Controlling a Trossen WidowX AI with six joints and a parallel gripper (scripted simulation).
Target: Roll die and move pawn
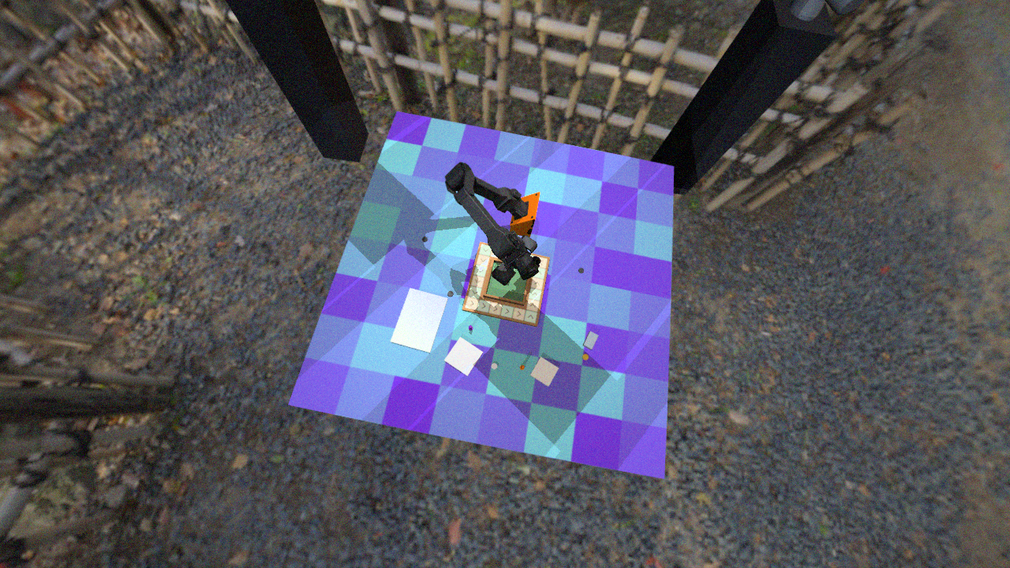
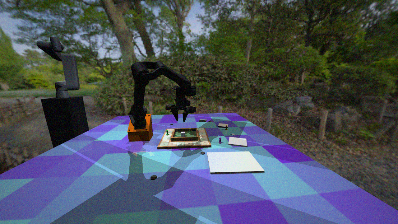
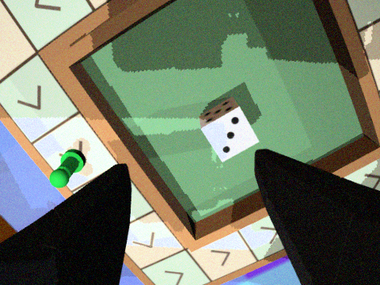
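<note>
A white die (image 3: 229, 134) (image 2: 182, 133) lies in the green dice tray (image 3: 158, 85), right of its middle in the wrist view, with three pips on top. The tray sits in the middle of the board (image 1: 503, 311) (image 2: 183, 144) (image 3: 174, 275), inside the ring of arrow squares. A green pawn (image 3: 66, 168) (image 2: 167, 132) stands on a square at the board's left edge in the wrist view. My gripper (image 3: 192, 168) (image 2: 180, 117) (image 1: 510, 271) hangs well above the tray. Its fingers are about half apart, with nothing between them. The arm hides the pawn in the top view.
Off the board lie a large white tile (image 2: 235, 162) (image 1: 419, 319), smaller tiles (image 2: 237, 141) (image 1: 463, 355), a purple pawn (image 2: 220, 140), a brown pawn (image 2: 226, 127) and black discs (image 2: 153, 177) (image 2: 202, 152). The arm's orange base (image 2: 140, 130) stands left of the board.
</note>
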